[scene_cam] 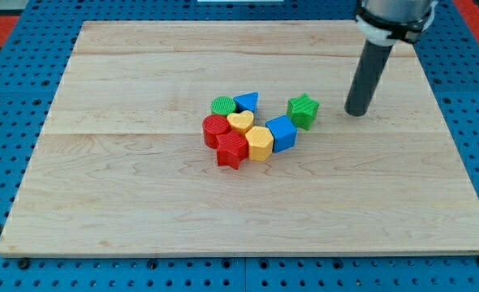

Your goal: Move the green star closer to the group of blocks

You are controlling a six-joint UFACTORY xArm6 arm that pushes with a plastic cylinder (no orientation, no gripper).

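Note:
The green star (pixel 303 110) lies on the wooden board, just to the right of a tight group of blocks. The group holds a green round block (pixel 222 105), a blue triangle (pixel 247 102), a yellow heart (pixel 240 122), a red round block (pixel 215 130), a red star (pixel 231 150), a yellow hexagon (pixel 259 143) and a blue cube (pixel 282 133). The star sits a small gap above and right of the blue cube. My tip (pixel 356 112) rests on the board to the right of the green star, apart from it.
The wooden board (pixel 101 203) lies on a blue perforated table (pixel 4 122). The rod's mount shows at the view's top right, with a red area behind it.

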